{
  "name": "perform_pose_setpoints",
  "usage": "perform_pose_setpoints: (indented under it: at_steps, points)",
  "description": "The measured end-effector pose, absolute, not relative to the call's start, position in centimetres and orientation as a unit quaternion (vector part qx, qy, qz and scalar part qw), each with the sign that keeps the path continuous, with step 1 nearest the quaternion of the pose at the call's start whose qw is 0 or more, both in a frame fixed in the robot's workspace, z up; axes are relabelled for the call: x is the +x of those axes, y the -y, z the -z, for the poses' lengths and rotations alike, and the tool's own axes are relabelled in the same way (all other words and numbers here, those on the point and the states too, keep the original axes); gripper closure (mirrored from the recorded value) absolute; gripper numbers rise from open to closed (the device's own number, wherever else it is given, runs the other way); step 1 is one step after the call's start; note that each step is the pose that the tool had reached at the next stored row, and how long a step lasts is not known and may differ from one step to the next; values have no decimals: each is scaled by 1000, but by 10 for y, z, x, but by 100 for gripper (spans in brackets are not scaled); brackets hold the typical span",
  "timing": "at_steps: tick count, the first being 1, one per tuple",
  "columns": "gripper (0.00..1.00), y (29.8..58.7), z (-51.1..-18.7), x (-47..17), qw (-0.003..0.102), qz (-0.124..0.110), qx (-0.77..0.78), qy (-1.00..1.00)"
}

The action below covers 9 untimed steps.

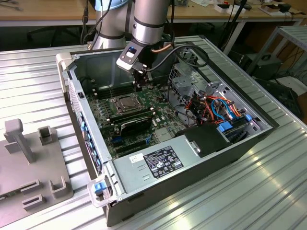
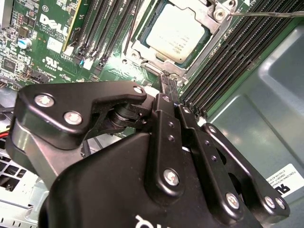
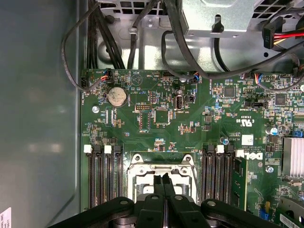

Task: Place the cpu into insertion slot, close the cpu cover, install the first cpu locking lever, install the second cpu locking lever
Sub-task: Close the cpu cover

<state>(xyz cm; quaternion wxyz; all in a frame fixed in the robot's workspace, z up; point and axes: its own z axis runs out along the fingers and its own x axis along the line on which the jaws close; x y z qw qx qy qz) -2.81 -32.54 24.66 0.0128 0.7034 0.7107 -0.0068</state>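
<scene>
The silver-topped cpu (image 2: 178, 33) lies flat in the insertion slot on the green motherboard (image 3: 156, 116), and the slot's pin field is hidden under it. The grey cpu cover (image 2: 138, 46) lies down around the chip, framing it. A thin wire locking lever (image 2: 268, 14) sticks out from one corner of the socket. My gripper (image 2: 169, 80) is shut with nothing visible between its fingers, and its tips are right at the socket's edge. In the exterior view the gripper (image 1: 139, 87) hangs just behind the cpu (image 1: 125, 102). The first wrist view shows the gripper (image 3: 163, 177) over the cover (image 3: 137, 166).
Long black memory slots (image 3: 102, 178) flank the socket on both sides. A black-finned card (image 1: 136, 123) sits just in front of it. Cable bundles (image 1: 216, 108) and a drive cage fill the case's right side in the exterior view. A grey fixture (image 1: 33, 163) stands outside the case.
</scene>
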Motion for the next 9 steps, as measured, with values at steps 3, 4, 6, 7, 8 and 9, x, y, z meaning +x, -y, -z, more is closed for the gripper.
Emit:
perform_pose_setpoints:
  at_steps: [3, 4, 6, 7, 8, 9]
  points:
    - [89, 325, -247, -28, 13, 7, 703, -711]
    - [89, 325, -247, -28, 13, 7, 703, -711]
    - [89, 325, -247, -29, 13, 7, 703, -711]
    - [89, 325, -247, -29, 13, 7, 703, -711]
    - [89, 325, -247, -29, 13, 7, 703, -711]
    - [89, 325, -247, -29, 13, 7, 703, -711]
